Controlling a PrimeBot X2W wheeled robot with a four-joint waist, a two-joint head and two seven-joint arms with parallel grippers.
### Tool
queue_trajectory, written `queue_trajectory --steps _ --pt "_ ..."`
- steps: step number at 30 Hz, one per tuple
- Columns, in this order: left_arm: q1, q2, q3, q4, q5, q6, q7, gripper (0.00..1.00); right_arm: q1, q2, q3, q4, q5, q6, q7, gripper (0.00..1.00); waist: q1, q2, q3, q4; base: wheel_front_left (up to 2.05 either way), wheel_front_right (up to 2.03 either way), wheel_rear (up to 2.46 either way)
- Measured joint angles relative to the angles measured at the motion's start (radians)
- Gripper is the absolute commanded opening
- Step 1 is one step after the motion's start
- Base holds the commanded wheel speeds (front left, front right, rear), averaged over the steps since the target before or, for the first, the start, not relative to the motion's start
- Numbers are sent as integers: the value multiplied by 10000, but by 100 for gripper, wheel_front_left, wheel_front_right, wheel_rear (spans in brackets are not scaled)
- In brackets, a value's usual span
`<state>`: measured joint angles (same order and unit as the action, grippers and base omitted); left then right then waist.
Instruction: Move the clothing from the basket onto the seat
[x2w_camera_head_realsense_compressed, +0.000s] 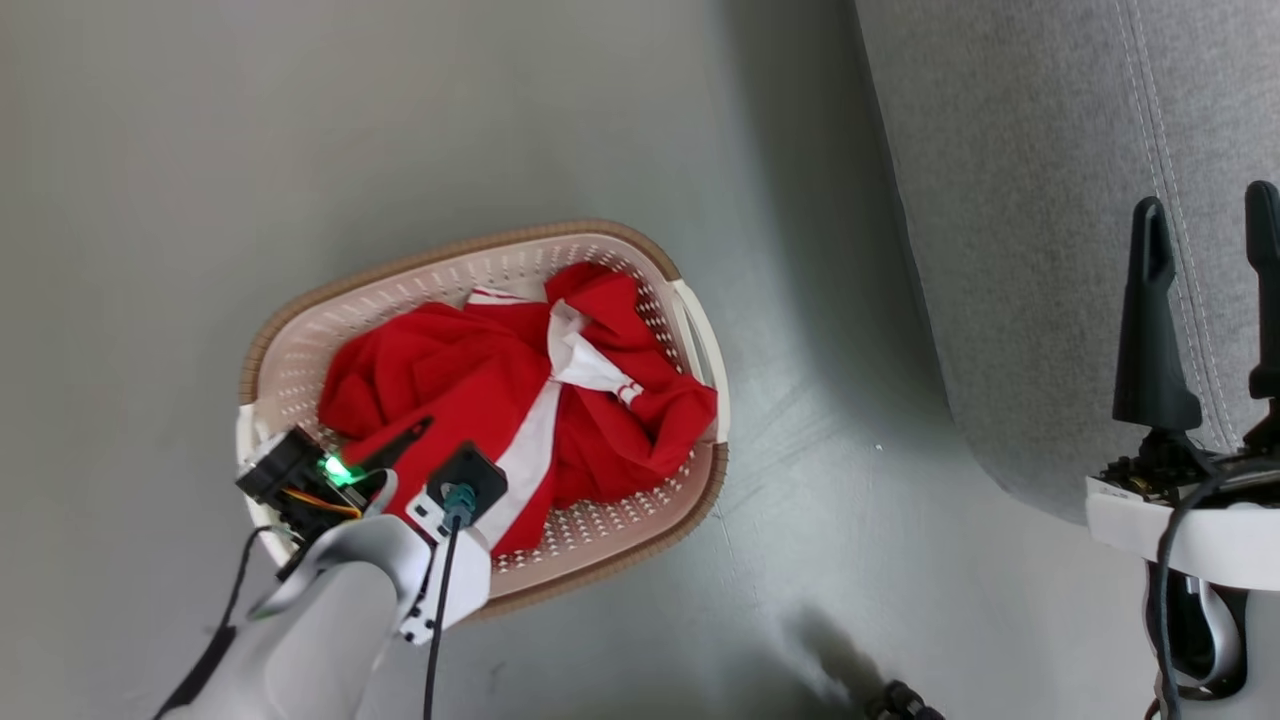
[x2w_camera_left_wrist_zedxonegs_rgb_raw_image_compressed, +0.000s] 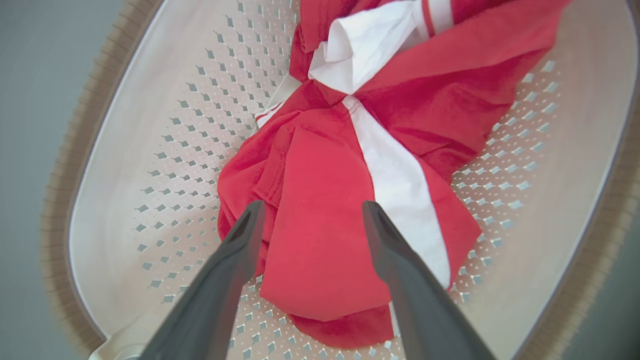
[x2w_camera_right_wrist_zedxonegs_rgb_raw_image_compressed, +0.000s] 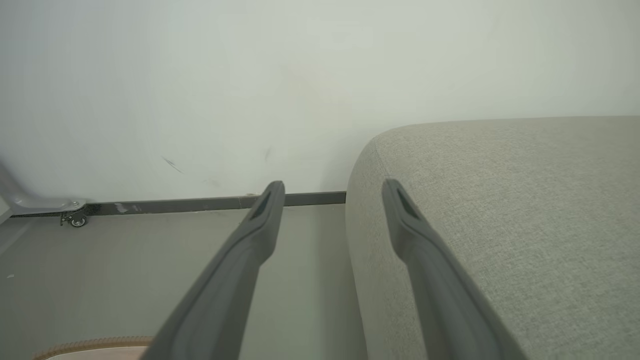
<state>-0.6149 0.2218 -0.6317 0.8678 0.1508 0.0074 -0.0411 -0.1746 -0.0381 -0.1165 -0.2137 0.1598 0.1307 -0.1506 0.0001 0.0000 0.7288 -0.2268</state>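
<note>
While the clothing (x2w_camera_head_realsense_compressed: 470, 375) is lying heaped in the basket (x2w_camera_head_realsense_compressed: 290, 320) and none is showing on the seat (x2w_camera_head_realsense_compressed: 1020, 200), the left gripper (x2w_camera_left_wrist_zedxonegs_rgb_raw_image_compressed: 310, 210) is hanging open over a red fold and the right gripper (x2w_camera_right_wrist_zedxonegs_rgb_raw_image_compressed: 332, 187) is idling open and empty beside the seat, likely leaving the whole transfer undone.

The crumpled soft fabric garments (x2w_camera_head_realsense_compressed: 450, 370) are bright red, with a broad white stripe and white trim. The rounded perforated plastic basket (x2w_camera_head_realsense_compressed: 380, 300) is cream-white — its rim band brown. The large padded woven sofa (x2w_camera_head_realsense_compressed: 1030, 200) is light grey, its seams paler. The smooth floor (x2w_camera_head_realsense_compressed: 150, 150) is dull grey-green.
</note>
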Motion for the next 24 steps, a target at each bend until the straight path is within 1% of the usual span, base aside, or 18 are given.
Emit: queue_trajectory --steps 13,17,23,24 --pt "-869 180 -48 786 303 31 328 100 -621 0 345 487 213 0 -359 100 0 0 848 -502 0 0 0" --pt "-1132 190 -13 1039 385 280 523 100 -792 0 454 608 284 0 -433 100 0 0 1061 -627 0 0 0" --pt "-1287 244 100 1436 378 366 867 100 -1022 2 579 894 435 0 -581 100 0 0 1323 -801 0 0 0" --pt "-1291 238 109 1482 378 366 867 91 -1049 0 585 930 462 0 -616 100 0 0 1357 -829 0 0 0"
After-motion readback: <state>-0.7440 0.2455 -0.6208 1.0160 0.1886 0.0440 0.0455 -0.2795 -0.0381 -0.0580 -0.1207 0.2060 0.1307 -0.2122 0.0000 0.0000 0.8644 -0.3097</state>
